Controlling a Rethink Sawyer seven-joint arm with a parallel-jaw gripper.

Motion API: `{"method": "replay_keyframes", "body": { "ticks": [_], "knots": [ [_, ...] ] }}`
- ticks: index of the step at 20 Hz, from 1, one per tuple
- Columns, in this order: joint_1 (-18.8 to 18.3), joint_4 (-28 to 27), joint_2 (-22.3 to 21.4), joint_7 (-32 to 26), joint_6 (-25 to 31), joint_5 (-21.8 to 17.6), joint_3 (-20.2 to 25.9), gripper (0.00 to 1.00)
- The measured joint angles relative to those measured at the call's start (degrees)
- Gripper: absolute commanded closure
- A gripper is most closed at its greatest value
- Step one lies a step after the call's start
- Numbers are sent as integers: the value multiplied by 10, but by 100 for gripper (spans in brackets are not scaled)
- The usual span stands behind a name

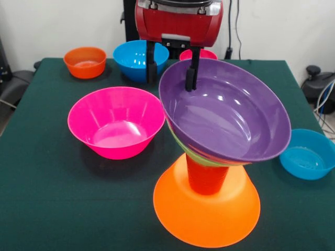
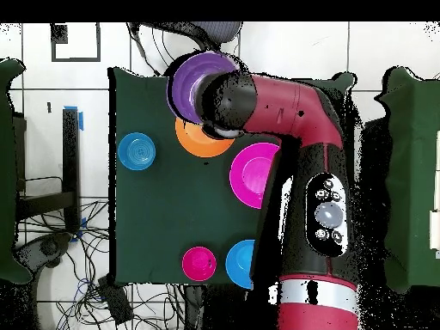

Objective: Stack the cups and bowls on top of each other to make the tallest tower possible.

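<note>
The tower stands at the front: a large orange bowl [image 1: 209, 214], rim down, carries the orange-red cup [image 1: 205, 178]. On the cup sit a green bowl [image 1: 194, 155], only its edge showing, and a big purple bowl [image 1: 230, 115], tilted with its far rim high. My gripper [image 1: 172, 68] is open and straddles that far rim, with one finger [image 1: 192, 73] inside the bowl and the other outside. From overhead the arm covers the gripper; the purple bowl [image 2: 191, 86] and orange base [image 2: 199, 143] show.
A large pink bowl [image 1: 116, 123] [image 2: 255, 174] stands left of the tower. A small orange bowl [image 1: 85, 61], a blue bowl [image 1: 135, 56] and a small red bowl [image 1: 205, 54] sit at the far edge. Another blue bowl [image 1: 308, 153] [image 2: 137, 151] lies at the right.
</note>
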Motion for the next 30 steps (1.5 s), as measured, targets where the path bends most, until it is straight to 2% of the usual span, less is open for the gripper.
{"method": "replay_keyframes", "body": {
  "ticks": [30],
  "knots": [
    [-1, 24, 3, 0, 0, -11, -3, 0]
  ]
}}
